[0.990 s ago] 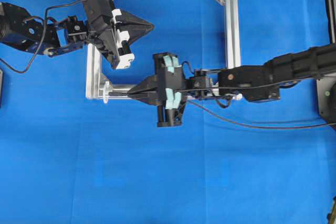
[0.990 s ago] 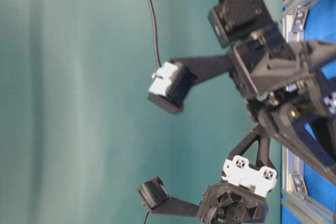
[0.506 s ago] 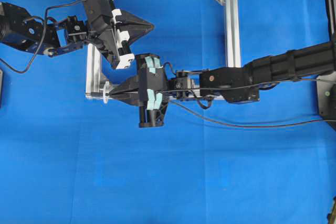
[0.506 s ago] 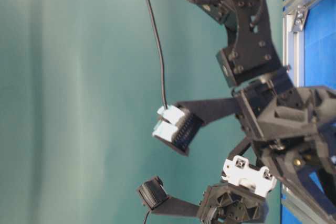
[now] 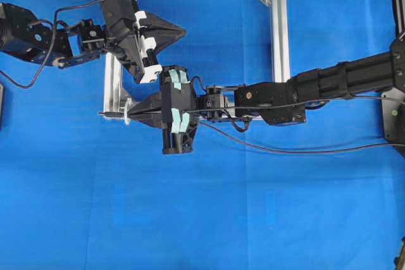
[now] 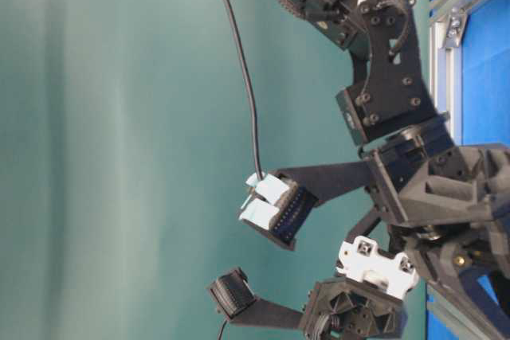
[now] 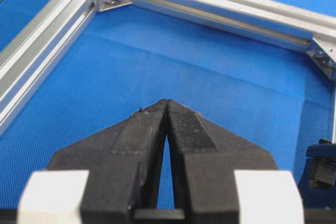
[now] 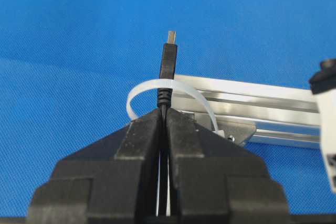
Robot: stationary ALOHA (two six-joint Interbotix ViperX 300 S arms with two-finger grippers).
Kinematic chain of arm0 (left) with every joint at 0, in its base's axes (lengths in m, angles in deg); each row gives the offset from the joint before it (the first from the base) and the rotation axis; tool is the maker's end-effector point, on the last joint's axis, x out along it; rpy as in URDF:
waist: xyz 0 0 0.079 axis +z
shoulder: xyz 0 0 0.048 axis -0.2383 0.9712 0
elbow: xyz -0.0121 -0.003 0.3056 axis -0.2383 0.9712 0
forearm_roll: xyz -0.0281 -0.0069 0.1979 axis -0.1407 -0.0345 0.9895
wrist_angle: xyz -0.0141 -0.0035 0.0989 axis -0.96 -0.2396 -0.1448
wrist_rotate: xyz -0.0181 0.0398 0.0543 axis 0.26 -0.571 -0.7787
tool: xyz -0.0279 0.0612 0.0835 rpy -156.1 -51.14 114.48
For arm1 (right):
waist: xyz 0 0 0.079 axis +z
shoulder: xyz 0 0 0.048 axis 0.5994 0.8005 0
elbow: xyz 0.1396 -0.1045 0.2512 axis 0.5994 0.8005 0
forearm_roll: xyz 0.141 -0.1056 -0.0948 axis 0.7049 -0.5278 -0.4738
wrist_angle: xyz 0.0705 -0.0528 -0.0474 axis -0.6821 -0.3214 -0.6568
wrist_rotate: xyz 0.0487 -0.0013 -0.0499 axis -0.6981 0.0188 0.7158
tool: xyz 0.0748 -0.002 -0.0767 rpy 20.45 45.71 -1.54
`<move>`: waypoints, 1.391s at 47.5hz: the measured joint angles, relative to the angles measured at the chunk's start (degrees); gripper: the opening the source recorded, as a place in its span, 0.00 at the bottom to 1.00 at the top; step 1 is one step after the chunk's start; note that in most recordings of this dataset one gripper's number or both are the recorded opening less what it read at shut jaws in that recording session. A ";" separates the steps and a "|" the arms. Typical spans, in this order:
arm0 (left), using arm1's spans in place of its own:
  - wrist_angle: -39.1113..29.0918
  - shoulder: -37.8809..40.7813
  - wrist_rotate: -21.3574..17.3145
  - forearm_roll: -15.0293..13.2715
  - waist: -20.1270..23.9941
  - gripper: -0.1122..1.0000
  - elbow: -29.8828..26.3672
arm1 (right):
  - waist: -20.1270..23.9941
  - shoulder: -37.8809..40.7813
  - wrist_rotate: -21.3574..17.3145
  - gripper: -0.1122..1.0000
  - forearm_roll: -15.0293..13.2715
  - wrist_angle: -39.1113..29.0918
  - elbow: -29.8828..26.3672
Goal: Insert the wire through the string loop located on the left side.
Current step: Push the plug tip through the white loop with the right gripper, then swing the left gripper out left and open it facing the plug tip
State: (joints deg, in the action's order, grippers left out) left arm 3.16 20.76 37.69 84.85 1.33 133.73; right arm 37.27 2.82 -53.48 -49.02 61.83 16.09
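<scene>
1. We see the right gripper (image 5: pixel 130 113) reaching across from the right of the overhead view to the near-left corner of the silver aluminium frame (image 5: pixel 279 42), which lies flat on the blue bench (image 5: pixel 253 219).
2. Its fingers (image 8: pixel 144 135) are closed on the wire (image 8: pixel 168 61), pinching it just behind the black plug body; the plug, with its small metallic tip, projects straight out beyond the fingertips.
3. In the right wrist view the string loop (image 8: pixel 142 92), a whitish translucent band fixed to the frame, arcs around the plug where it leaves the fingers, so the plug stands inside the loop and its tip lies beyond it.
4. In the overhead view the loop (image 5: pixel 128 111) sits at the frame's near-left corner, and the tip of the wire (image 5: pixel 107 114) shows as a thin dark line just left of it, over bare bench.
5. Behind the right gripper the wire trails rightward along the arm and across the bench towards the right edge.
6. The left gripper (image 5: pixel 182 30) hangs over the frame's left side, its tips pointing right into the frame's interior; its fingers (image 7: pixel 181 129) are pressed together at the tips with nothing between them.
7. The left gripper's body lies just beyond the right gripper's; whether they touch we cannot tell.
8. The table-level view shows both grippers' black bodies crowded together at its right, against a green backdrop (image 6: pixel 119 149).
</scene>
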 measured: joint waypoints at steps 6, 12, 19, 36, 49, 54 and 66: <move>0.00 0.09 0.00 0.00 -0.09 0.10 0.00 | 0.09 0.00 0.00 0.10 -0.09 0.00 0.00; 0.00 0.00 0.00 0.00 -0.09 0.10 0.09 | 0.09 0.00 0.00 0.10 0.00 0.09 0.00; 0.00 -1.58 -0.26 0.00 0.00 0.10 2.02 | 0.00 0.00 0.00 0.10 -0.09 0.00 0.00; 0.00 -11.95 -0.70 0.00 0.70 0.10 13.27 | 0.00 0.00 0.00 0.10 -0.09 0.00 0.00; -0.35 -21.97 -0.70 0.00 1.76 0.10 23.12 | 0.00 0.00 0.00 0.10 -0.09 0.09 0.00; -2.11 -25.58 -0.62 0.00 2.81 0.10 25.84 | 0.00 0.00 0.00 0.10 0.00 0.09 0.00; -6.06 -28.83 -0.09 0.09 2.37 0.10 26.72 | 0.00 -0.09 0.00 0.10 0.00 0.00 0.00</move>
State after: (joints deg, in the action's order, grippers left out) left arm -2.91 -8.06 37.60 84.94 3.70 160.44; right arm 37.27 2.74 -53.48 -49.02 61.83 16.09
